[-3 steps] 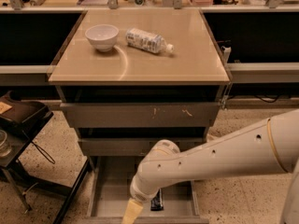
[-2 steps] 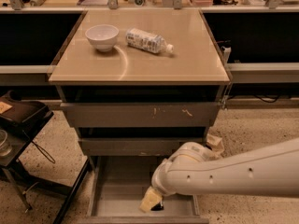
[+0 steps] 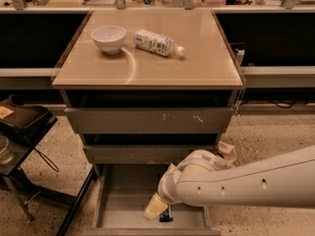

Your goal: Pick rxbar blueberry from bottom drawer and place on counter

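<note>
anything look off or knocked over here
The plastic bottle lies on its side on the counter, beside the upright bowl. The upper drawer front shows scratches. The gripper is low in the open bottom drawer, by the rxbar blueberry.

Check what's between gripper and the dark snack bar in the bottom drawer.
Nothing, per the camera view: the gripper sits inside the grey bottom drawer, right beside the dark-wrapped snack bar.

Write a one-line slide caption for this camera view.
Gripper reaches into the open bottom drawer beside the rxbar blueberry; bowl and bottle sit on the counter.
</note>
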### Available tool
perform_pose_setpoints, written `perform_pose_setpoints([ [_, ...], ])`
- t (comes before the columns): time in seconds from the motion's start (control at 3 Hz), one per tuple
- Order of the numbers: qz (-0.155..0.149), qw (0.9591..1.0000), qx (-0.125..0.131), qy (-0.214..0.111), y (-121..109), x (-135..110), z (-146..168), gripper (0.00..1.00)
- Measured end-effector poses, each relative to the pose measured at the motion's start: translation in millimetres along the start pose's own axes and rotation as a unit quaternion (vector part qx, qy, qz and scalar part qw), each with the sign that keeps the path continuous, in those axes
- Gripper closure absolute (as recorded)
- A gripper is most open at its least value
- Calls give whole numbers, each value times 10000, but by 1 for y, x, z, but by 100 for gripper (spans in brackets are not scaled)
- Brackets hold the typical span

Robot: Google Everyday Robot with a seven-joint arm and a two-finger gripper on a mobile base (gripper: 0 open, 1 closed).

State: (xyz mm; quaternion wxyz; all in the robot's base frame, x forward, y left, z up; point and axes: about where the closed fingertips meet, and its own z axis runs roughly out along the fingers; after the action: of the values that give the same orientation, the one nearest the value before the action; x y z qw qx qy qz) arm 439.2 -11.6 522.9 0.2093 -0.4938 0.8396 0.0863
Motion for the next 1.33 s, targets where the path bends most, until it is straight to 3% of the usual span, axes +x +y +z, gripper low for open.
perform_pose_setpoints([
  [0.33, 222, 9994, -172, -182, -7, -3, 27, 0],
  [0.67, 691, 9956, -167, -615, -48, -20, 73, 0],
  [1.0, 691, 9956, -168, -615, -48, -20, 73, 0],
  [1.33, 1183, 9896, -129, -807, -71, 1, 90, 0],
])
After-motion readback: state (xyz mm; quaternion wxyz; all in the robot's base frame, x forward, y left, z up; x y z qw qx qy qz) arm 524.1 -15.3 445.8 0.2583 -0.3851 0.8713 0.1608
